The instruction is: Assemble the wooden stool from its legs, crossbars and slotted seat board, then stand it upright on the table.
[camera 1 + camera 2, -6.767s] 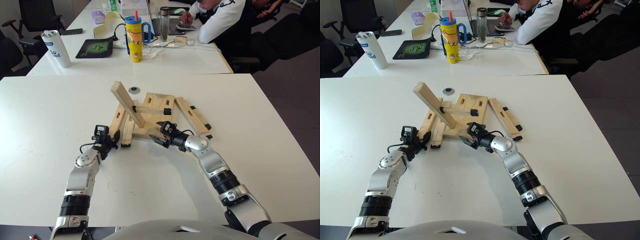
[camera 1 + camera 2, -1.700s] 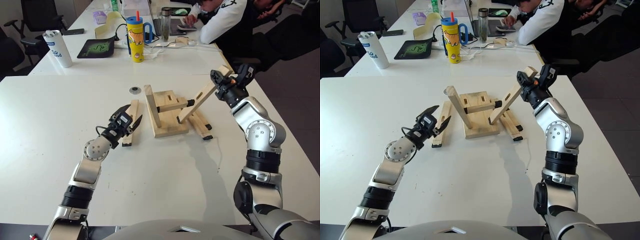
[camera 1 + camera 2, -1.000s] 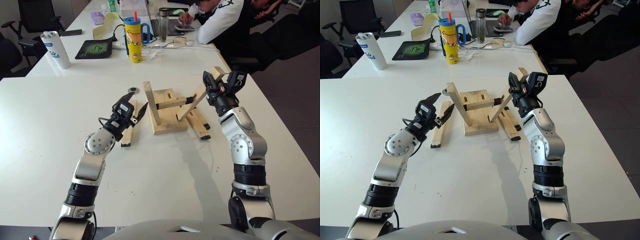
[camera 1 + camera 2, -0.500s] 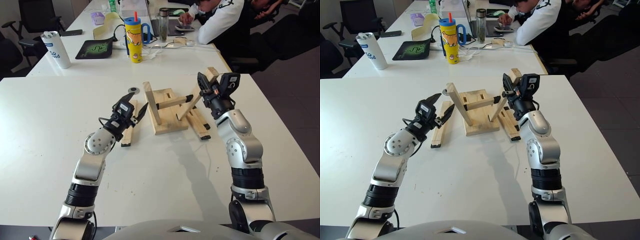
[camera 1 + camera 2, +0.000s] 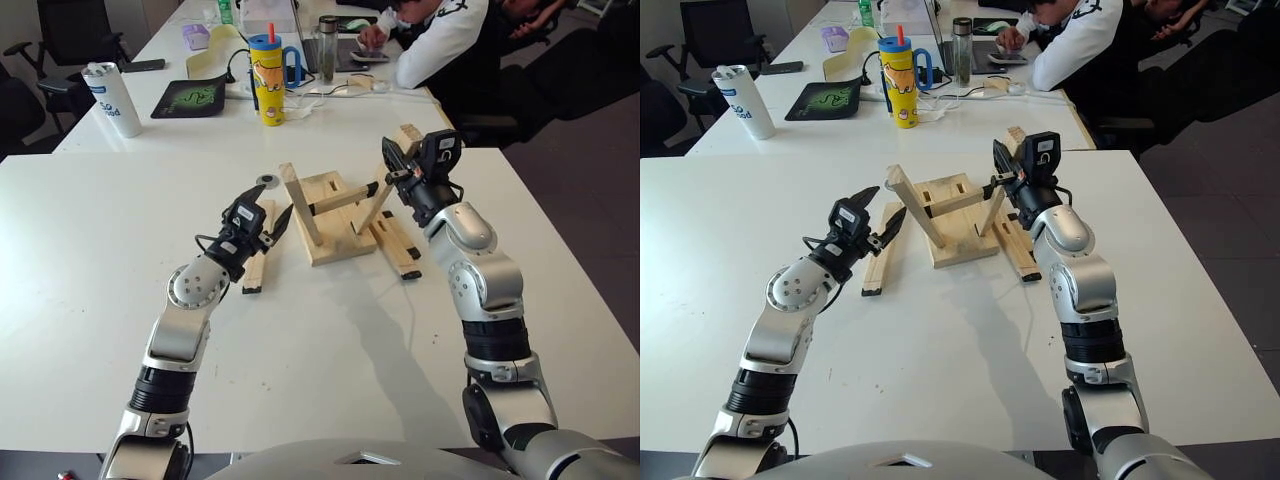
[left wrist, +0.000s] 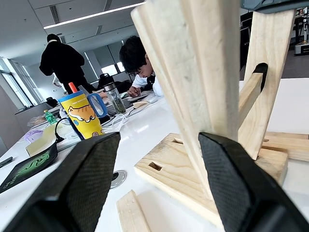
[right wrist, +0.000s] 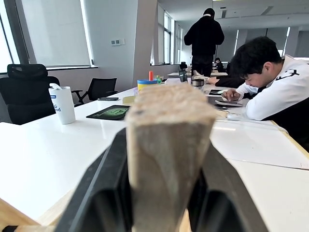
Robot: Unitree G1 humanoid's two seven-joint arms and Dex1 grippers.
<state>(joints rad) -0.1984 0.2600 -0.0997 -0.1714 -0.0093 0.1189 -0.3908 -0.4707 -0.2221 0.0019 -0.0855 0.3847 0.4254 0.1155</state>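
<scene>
My right gripper (image 5: 404,158) is clamped on the top end of a stool leg (image 5: 373,203), its fingers (image 7: 99,193) pressed flat against both sides of the wood. That high grip looks chosen for leverage, letting me steer the leg's lower end over the seat board (image 5: 338,243). A crossbar (image 5: 345,198) ties this leg to a second leg (image 5: 302,208), so the pair stands as one leaning frame on the board. I cannot tell whether either end sits in a slot.

My left gripper (image 5: 268,212) hangs wide open and holds nothing. It is just beside the second leg, seemingly ready to steady that side.

The seat board lies flat on the white table (image 5: 100,250) with its slots facing up to take the legs. More loose pieces wait on the table at either side, one set (image 5: 257,262) under my left gripper and another (image 5: 400,245) just beside the board on my right. By my judgement the stool is less than half built.
</scene>
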